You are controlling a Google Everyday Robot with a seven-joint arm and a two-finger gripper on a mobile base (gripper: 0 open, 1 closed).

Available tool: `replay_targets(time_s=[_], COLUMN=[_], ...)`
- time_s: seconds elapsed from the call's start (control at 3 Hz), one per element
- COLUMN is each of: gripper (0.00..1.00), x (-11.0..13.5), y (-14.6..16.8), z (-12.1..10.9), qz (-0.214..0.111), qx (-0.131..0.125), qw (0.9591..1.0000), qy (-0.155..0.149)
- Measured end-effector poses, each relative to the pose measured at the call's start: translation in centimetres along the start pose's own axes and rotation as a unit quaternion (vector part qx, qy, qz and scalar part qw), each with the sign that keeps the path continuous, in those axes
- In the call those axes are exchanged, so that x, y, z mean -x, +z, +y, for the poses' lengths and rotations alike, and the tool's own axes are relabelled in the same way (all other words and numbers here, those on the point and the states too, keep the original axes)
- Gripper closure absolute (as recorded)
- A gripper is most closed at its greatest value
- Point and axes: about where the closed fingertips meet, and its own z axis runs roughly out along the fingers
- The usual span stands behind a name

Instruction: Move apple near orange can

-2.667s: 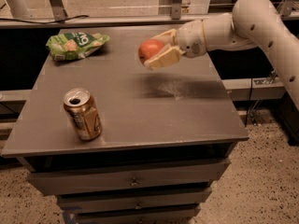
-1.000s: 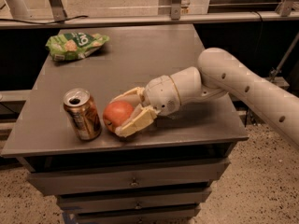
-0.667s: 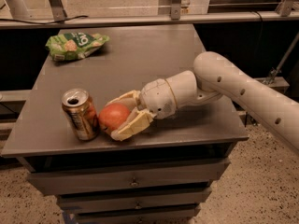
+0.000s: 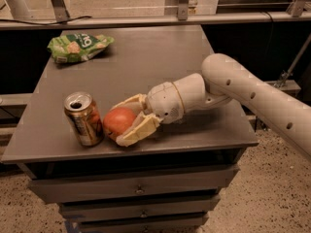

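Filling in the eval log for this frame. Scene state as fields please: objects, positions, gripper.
gripper: low over the table's front edge, fingers opening around the apple
apple: between the fingers, at table height
orange can: upright, front-left of the table, just beside the apple
apple-can gap: tiny; cannot tell if they touch
green snack bag: far-left corner, lying flat
table: grey top, drawers below

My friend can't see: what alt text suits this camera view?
A robot arm's gripper releases a red apple low on a grey table, right beside an upright orange can. A green snack bag lies at the far left corner.
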Motion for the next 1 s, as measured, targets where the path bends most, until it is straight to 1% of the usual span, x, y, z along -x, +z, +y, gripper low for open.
replay_targets(time_s=[0.67, 1.0], gripper=[0.13, 0.00], x=[0.0, -0.8], y=[0.0, 1.4], z=[0.0, 0.3], qz=[0.000, -0.009], qx=[0.000, 0.010], qw=[1.0000, 0.9998], qy=[0.000, 0.012])
